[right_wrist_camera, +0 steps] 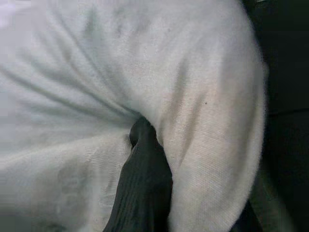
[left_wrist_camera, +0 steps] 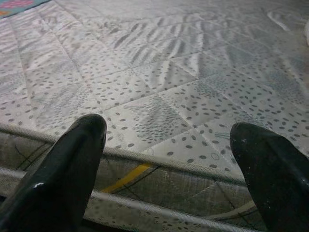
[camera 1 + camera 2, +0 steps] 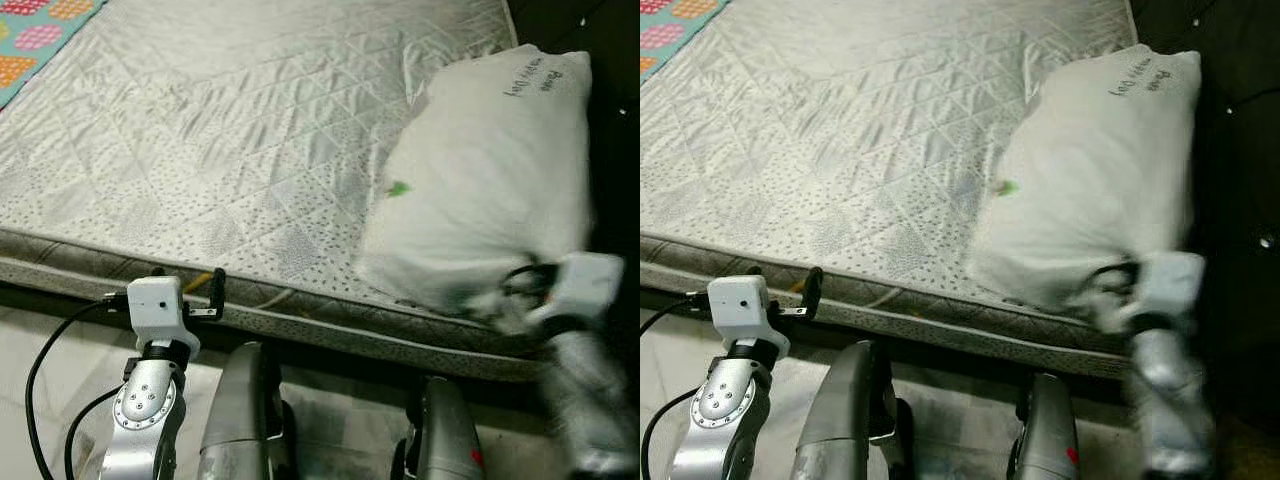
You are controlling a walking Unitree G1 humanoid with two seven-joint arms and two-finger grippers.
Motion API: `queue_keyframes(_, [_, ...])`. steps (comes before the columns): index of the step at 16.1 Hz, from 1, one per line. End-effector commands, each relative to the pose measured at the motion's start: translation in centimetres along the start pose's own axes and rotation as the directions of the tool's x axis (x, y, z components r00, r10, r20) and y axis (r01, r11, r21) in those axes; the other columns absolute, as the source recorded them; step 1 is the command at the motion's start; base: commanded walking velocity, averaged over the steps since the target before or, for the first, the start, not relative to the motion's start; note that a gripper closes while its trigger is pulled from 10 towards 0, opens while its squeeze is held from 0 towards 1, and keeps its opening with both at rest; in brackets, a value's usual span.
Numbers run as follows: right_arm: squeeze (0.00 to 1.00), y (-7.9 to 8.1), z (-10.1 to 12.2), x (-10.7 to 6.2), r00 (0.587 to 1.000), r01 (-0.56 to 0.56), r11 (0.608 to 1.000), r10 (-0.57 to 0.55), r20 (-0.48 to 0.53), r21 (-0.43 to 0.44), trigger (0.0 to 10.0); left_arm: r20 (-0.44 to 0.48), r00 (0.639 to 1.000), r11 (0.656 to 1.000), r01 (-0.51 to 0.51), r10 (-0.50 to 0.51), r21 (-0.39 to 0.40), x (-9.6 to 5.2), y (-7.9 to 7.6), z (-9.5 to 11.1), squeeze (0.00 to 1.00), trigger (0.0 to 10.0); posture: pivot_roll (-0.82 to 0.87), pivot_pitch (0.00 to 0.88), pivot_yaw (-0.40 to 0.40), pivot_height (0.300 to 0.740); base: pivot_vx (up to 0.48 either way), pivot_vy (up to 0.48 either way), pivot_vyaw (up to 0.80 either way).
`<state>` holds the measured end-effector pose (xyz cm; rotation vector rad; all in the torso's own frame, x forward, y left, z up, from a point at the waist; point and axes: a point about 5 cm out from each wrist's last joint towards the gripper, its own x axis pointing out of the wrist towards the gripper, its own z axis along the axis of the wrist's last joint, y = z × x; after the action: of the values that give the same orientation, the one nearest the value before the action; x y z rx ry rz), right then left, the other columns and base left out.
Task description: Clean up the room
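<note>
A big white pillow (image 3: 480, 170) lies on the right side of a bare quilted mattress (image 3: 200, 130), its near end hanging over the mattress's front edge. My right gripper (image 3: 517, 288), blurred, is shut on that near corner of the pillow (image 1: 203, 96). In the right wrist view, one black finger (image 1: 145, 183) is sunk into a fold of the white cloth and the other is hidden. Low at the front left of the mattress, my left gripper (image 3: 190, 288) stands open and holds nothing. Its two fingers (image 2: 63, 179) frame the mattress edge (image 2: 159, 159).
A colourful patterned cover (image 3: 40, 30) shows at the mattress's far left corner. Pale floor (image 3: 60, 350) runs along the front of the bed, where my legs (image 3: 240, 410) stand. Right of the pillow there is a dark gap (image 3: 615, 150).
</note>
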<state>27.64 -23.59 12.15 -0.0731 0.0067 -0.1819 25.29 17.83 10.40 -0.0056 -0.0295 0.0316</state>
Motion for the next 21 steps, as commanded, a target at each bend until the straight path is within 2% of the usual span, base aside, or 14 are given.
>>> queue_keyframes(1, [0.0, 0.8, 0.7, -0.3, 0.999, -0.032, 1.0, 0.032, 0.019, -0.001, 0.0, -0.004, 1.0, 1.0, 0.007, -0.007, 0.0, -0.2, 0.0, 0.0, 0.0, 10.0, 0.08, 0.188, 0.014, 0.583, 0.0, 0.0, 0.0])
queue_keyframes(4, [0.0, 1.9, 0.9, 1.0, 0.998, -0.067, 0.997, 0.067, -0.001, 0.026, 0.0, -0.003, 1.0, 1.0, 0.004, -0.004, -0.002, -0.2, -0.1, 0.0, 0.0, 10.0, 0.09, 0.187, 0.012, 0.583, 0.0, 0.0, 0.0])
queue_keyframes(5, [0.0, 2.0, 1.4, 1.9, 0.997, -0.079, 0.997, 0.078, 0.01, 0.022, 0.0, -0.003, 1.0, 1.0, 0.002, -0.002, -0.003, -0.1, -0.1, 0.1, 0.0, 10.0, 0.09, 0.186, 0.009, 0.583, 0.0, 0.0, 0.0])
queue_keyframes(6, [0.0, 1.4, 2.8, 3.8, 0.996, -0.08, 0.997, 0.08, 0.044, -0.001, 0.0, 0.0, 1.0, 1.0, -0.003, 0.003, -0.003, -0.1, -0.1, 0.1, 0.0, 10.0, 0.1, 0.186, 0.005, 0.583, 0.0, 0.0, 0.0])
queue_keyframes(7, [0.0, 0.5, 3.9, 5.2, 0.996, -0.06, 0.998, 0.06, 0.063, -0.016, 0.0, 0.002, 1.0, 1.0, -0.009, 0.009, -0.003, -0.2, 0.0, 0.2, 0.0, 10.0, 0.1, 0.186, 0.001, 0.583, 0.0, 0.0, 0.0])
queue_keyframes(8, [0.0, -1.3, 5.5, 7.1, 0.997, -0.018, 0.999, 0.02, 0.081, -0.028, 0.0, 0.004, 1.0, 1.0, -0.025, 0.025, 0.0, -0.3, 0.3, 0.2, 0.0, 10.0, 0.1, 0.186, 0.001, 0.583, 0.0, 0.0, 0.0])
queue_keyframes(9, [0.0, -2.0, 6.1, 7.6, 0.997, -0.003, 0.999, 0.006, 0.077, -0.033, 0.0, 0.003, 0.999, 0.999, -0.033, 0.033, 0.002, -0.3, 0.4, 0.2, 0.0, 10.0, 0.11, 0.185, -0.005, 0.583, 0.0, 0.0, 0.0])
queue_keyframes(10, [0.0, -4.7, 7.7, 9.0, 0.996, 0.044, 0.997, -0.039, 0.077, -0.067, 0.0, 0.003, 0.999, 0.999, -0.049, 0.049, 0.009, -0.5, 0.6, 0.1, 0.0, 10.0, 0.11, 0.184, -0.007, 0.583, 0.0, 0.0, 0.0])
queue_keyframes(14, [0.0, -8.9, 10.8, 9.8, 0.979, 0.181, 0.978, -0.168, 0.114, -0.107, 0.0, 0.007, 0.999, 0.999, -0.047, 0.047, 0.013, -0.3, 0.6, 0.2, 0.0, 10.0, 0.12, 0.185, -0.006, 0.583, 0.0, 0.0, 0.0])
queue_keyframes(16, [0.0, -9.8, 11.5, 9.8, 0.969, 0.225, 0.97, -0.213, 0.122, -0.093, 0.0, 0.01, 0.999, 0.999, -0.046, 0.046, 0.015, -0.2, 0.6, 0.3, 0.0, 10.0, 0.12, 0.185, -0.006, 0.583, 0.0, 0.0, 0.0])
queue_keyframes(18, [0.0, -9.6, 10.4, 9.6, 0.973, 0.222, 0.971, -0.213, 0.091, -0.091, 0.0, 0.01, 0.999, 0.999, -0.048, 0.048, 0.014, -0.2, 0.6, 0.3, 0.0, 10.0, 0.11, 0.186, -0.004, 0.583, 0.0, 0.0, 0.0])
queue_keyframes(21, [0.0, -7.9, 7.0, 9.3, 0.989, 0.147, 0.985, -0.145, 0.026, -0.087, 0.0, 0.005, 0.999, 0.999, -0.048, 0.048, 0.01, -0.5, 0.4, 0.2, 0.0, 10.0, 0.11, 0.189, -0.006, 0.583, 0.0, 0.0, 0.0])
